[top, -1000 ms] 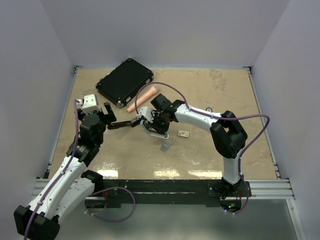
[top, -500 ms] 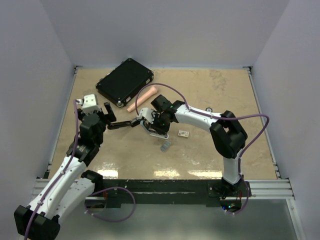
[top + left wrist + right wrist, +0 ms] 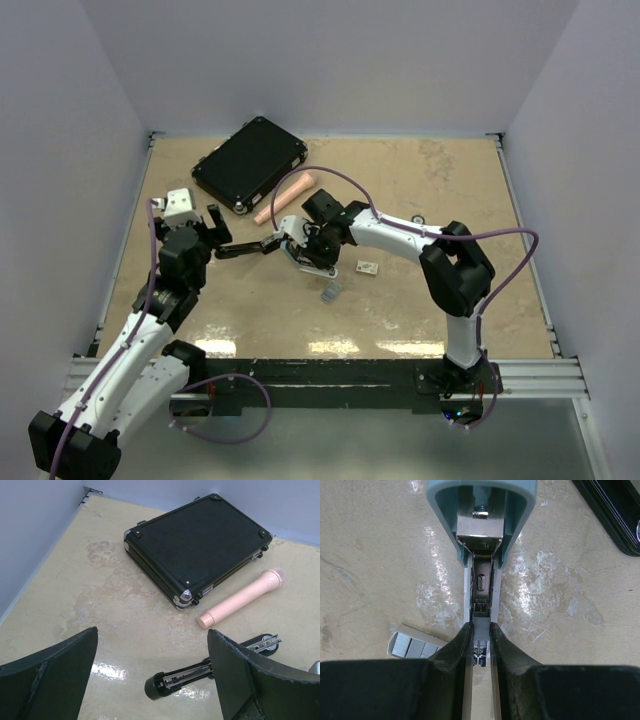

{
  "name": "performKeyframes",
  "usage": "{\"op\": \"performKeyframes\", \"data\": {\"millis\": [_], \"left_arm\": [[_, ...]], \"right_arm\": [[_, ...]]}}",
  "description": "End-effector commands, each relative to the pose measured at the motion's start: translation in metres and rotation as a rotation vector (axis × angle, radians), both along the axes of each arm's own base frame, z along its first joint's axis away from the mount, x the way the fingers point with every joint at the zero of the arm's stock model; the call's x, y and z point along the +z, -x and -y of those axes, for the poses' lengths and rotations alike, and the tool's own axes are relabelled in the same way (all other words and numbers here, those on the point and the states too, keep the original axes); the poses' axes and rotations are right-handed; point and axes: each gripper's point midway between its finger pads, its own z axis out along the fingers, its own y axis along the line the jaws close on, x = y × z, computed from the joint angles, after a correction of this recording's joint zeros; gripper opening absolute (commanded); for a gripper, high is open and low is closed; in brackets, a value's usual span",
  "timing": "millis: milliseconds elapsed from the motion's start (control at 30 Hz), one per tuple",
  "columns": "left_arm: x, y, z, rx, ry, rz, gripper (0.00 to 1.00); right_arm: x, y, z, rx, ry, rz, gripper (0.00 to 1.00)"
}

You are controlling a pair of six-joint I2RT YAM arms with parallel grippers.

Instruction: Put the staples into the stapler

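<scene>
Loading step in hand. Right gripper (image 3: 480,626) nearly closed, pinching short grey ribbed metal staples (image 3: 481,620) over the open rail of the blue-grey plastic stapler (image 3: 481,510), mid-table. Similar loose grey ribbed block (image 3: 415,647) flat beside the rail.

Next, by judgement: lower straight, seat in channel, release.

Left gripper (image 3: 152,631) wide open, empty, near left edge. Ample room toward right edge.

- No text, brand, number or sign can be read in any of the views.
- A small white rectangular card (image 3: 367,267) lying on the beige tabletop bears a dark printed mark in the top view, but it is too small to make out.
</scene>
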Motion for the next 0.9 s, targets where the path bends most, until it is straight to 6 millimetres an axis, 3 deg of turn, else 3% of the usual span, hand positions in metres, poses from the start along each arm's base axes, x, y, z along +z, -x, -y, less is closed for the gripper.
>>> {"op": "performKeyframes", "data": {"millis": [0,200,867], "left_arm": [[0.009,-0.004,0.000,-0.003,0.009,0.035,0.95],[0.009,-0.004,0.000,-0.003,0.010,0.036,0.95],[0.008,-0.005,0.002,-0.012,0.016,0.031,0.95]], "right_arm": [[-0.001,0.005,-0.007,0.030,-0.032,-0.029,0.09],[0.000,0.005,-0.010,0.004,-0.042,-0.044,0.09],[-0.014,0.005,0.009,-0.183,0.017,-0.060,0.08]]}}
